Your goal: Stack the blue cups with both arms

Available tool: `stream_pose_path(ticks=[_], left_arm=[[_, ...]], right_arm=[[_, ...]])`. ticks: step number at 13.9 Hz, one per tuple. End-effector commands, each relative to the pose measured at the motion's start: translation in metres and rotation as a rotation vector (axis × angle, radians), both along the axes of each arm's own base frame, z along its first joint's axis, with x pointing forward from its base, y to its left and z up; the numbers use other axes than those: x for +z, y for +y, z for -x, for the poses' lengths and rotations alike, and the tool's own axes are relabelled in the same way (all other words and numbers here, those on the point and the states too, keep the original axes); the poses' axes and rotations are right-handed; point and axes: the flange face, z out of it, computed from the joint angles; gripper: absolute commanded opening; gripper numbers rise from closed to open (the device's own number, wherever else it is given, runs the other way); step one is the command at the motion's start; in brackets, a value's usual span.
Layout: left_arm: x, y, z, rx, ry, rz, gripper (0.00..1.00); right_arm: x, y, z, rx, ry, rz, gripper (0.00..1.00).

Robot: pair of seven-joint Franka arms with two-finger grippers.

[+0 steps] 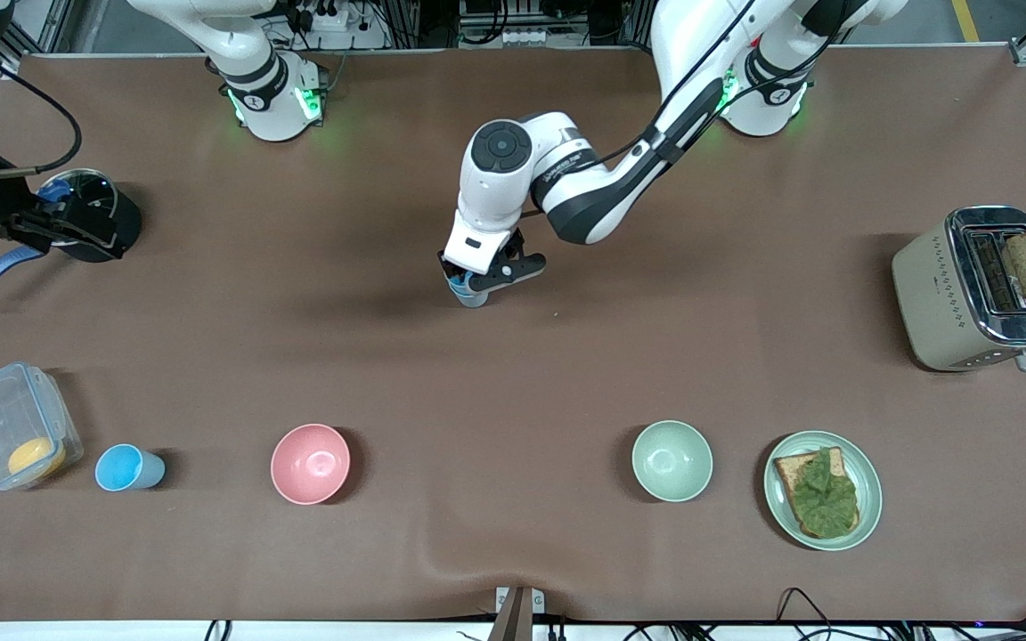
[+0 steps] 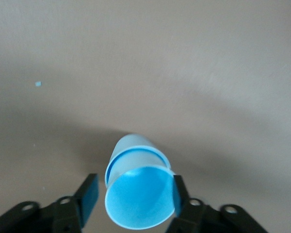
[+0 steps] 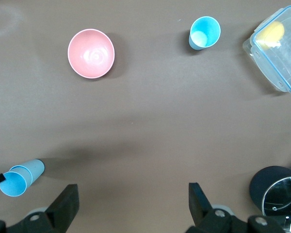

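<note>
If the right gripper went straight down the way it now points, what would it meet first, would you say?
Probably only bare table: the right gripper is open, with nothing between its fingers, though depth is unclear.

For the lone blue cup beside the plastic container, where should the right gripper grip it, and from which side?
The lone blue cup stands upright, mouth up, apart from the container. Best come from straight above with the right gripper open, one finger inside the rim and one outside, or both across the upper wall: the tapered wall is widest there.

The left arm reached toward the table's middle, its left gripper (image 1: 476,283) low with fingers parted. The right arm waited; its right gripper (image 3: 131,206) hung open.
</note>
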Motion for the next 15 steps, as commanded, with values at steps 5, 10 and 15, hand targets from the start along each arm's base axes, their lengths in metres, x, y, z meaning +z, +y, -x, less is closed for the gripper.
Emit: stream_pose_path(ticks=[5, 10, 15], left_arm=[[0.137, 0.119, -0.07, 0.123, -0.133, -0.113, 1.0], [0.2, 0.248, -0.126, 0.103, -0.173, -0.205, 1.0], [0.219, 0.342, -0.156, 0.096, -0.149, -0.247, 1.0]], right_arm=[[0.005, -0.002, -0.006, 0.007, -0.022, 0.002, 1.0], [0.006, -0.022, -0.004, 0.057, -0.017, 0.007, 1.0], [0.005, -0.018, -0.003, 0.063, -0.012, 0.007, 1.0]])
